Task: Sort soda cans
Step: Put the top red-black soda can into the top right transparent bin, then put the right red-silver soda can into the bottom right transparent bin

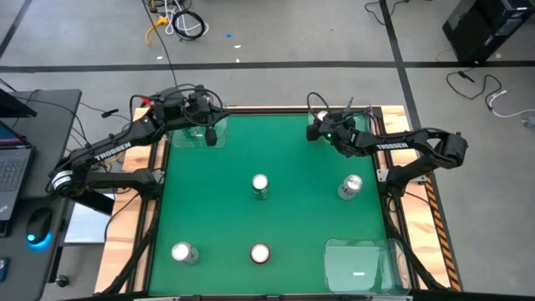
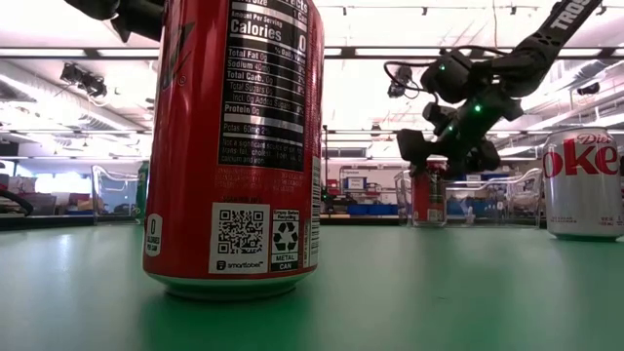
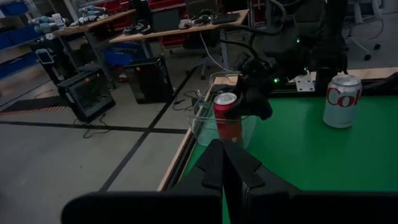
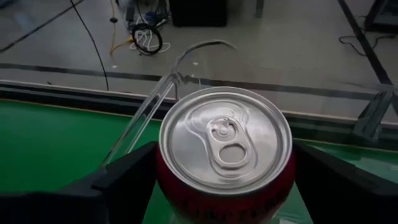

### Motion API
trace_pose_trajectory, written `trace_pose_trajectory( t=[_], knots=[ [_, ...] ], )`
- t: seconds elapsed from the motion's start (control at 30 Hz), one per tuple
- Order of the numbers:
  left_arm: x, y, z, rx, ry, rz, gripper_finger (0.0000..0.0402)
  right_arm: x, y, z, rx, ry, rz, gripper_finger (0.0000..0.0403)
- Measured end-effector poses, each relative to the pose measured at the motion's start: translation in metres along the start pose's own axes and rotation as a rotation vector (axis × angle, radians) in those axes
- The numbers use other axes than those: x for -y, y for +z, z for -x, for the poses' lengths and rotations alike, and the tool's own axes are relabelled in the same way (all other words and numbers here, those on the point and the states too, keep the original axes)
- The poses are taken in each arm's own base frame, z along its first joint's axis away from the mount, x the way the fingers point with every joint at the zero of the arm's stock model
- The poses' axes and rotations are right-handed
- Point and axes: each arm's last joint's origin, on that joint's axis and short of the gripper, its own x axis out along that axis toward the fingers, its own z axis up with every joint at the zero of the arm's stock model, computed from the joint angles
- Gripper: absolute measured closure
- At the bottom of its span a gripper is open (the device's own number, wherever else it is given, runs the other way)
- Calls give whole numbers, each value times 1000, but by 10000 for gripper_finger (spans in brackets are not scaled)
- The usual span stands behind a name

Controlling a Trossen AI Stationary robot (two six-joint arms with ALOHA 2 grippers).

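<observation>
Six soda cans show. A red can stands in the clear tray at the far right corner, with my right gripper around it. A green can sits in the far-left tray, and my left gripper hovers beside that tray, shut and empty. On the mat stand a green can, a silver Diet Coke can, a silver can and a red can. My right gripper pinches the red can by its upper side wall, just under the rim, one finger on each side. It comes slanting down from above. The can is upright, and its base looks level with the tray floor.
A third clear tray lies at the near right corner. The mat's middle between the loose cans is open. The wooden table edge and cables border the far side. A laptop and a mouse sit on a desk to the left.
</observation>
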Motion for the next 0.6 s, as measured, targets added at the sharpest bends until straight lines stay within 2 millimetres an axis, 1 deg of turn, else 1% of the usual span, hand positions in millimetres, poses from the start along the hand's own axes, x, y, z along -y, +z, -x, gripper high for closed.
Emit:
trace_pose_trajectory(
  t=[0.17, 0.23, 0.43, 0.6],
  knots=[
    [0, 0, 0, 0, 0, 1, 401, -1, 3, 2, 13, 17, 52, 72],
    [0, 0, 0, 0, 0, 1, 401, -1, 7, 4, 18, 24, 82, 72],
    [0, 0, 0, 0, -1, 2, 401, -7, 38, 21, 89, 68, 142, 68],
    [0, 0, 0, 0, 0, 2, 401, -15, 65, 47, 107, 155, 245, 71]
  ],
)
